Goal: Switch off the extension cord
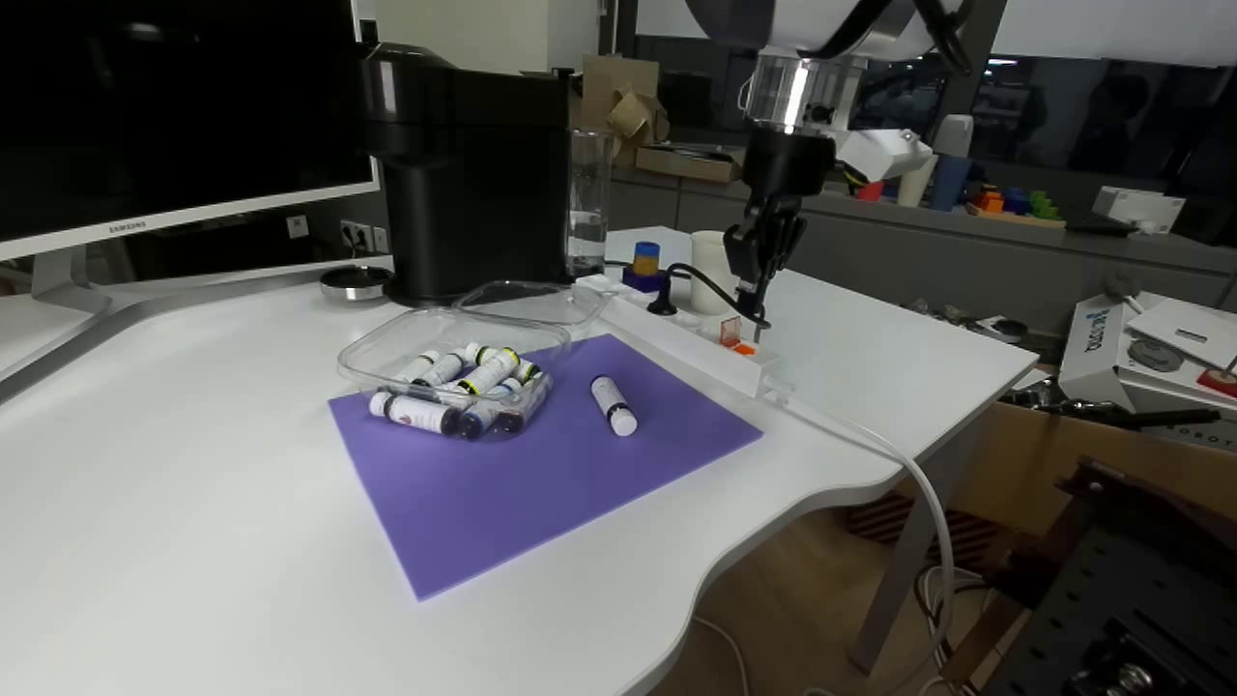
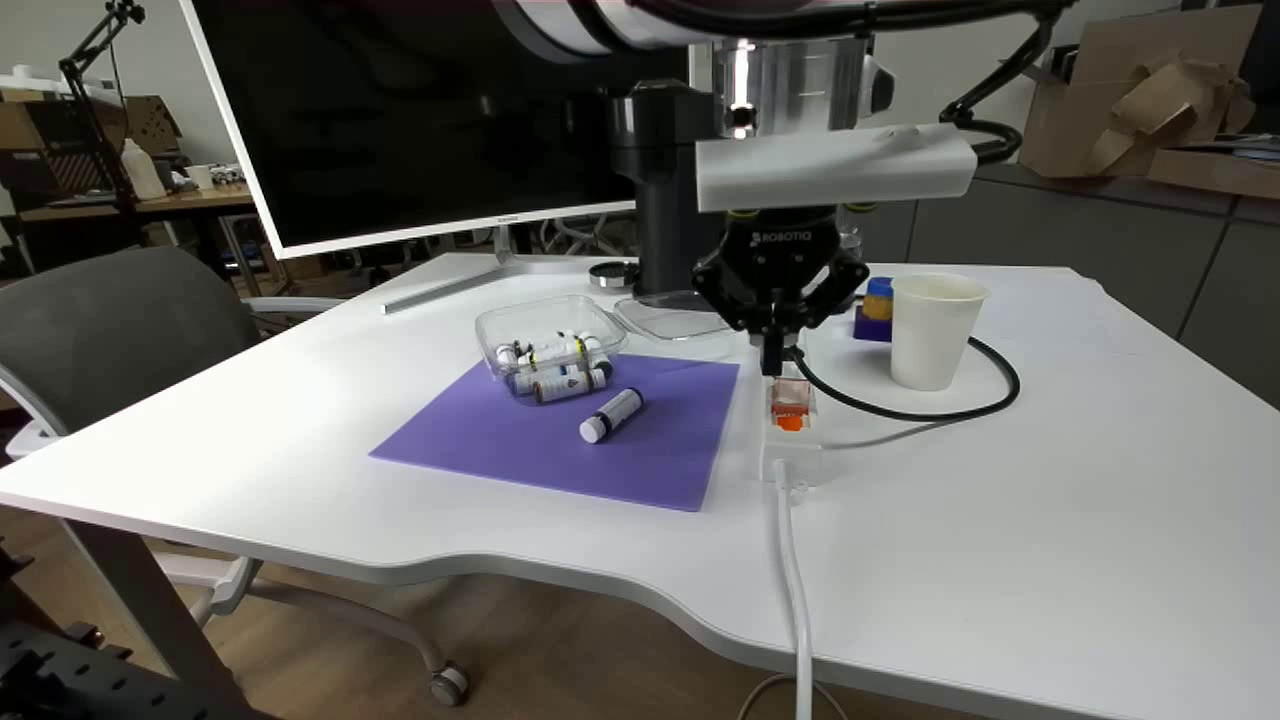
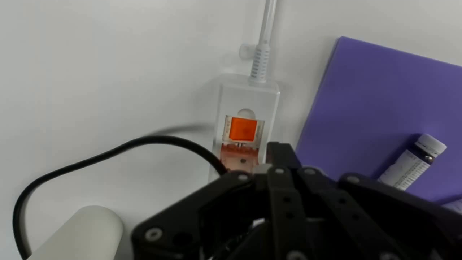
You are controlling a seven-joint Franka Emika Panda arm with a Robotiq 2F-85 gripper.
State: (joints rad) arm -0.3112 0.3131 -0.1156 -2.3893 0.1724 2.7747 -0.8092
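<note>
Claw (image 2: 772, 362) drawn narrow, nothing seen in it | extension cord (image 3: 245, 99) near it, contact unclear, on white desk (image 2: 1020, 560) beside purple mat (image 1: 541, 493); probably light, stiff, slick; raised cover (image 3: 234, 159) looks fragile; best pressed at orange switch (image 3: 243, 129), steadied by side walls (image 1: 681, 347) | desk smooth | beyond: grey cabinets (image 2: 1110, 240), dark windows (image 1: 1184, 116)

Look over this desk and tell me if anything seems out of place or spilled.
One labelled bottle lies loose on the purple mat, while similar bottles are bunched at the clear container, so it looks stray. On the power strip, the translucent red cover stands open, leaving the orange switch exposed. I see no spill.
</note>
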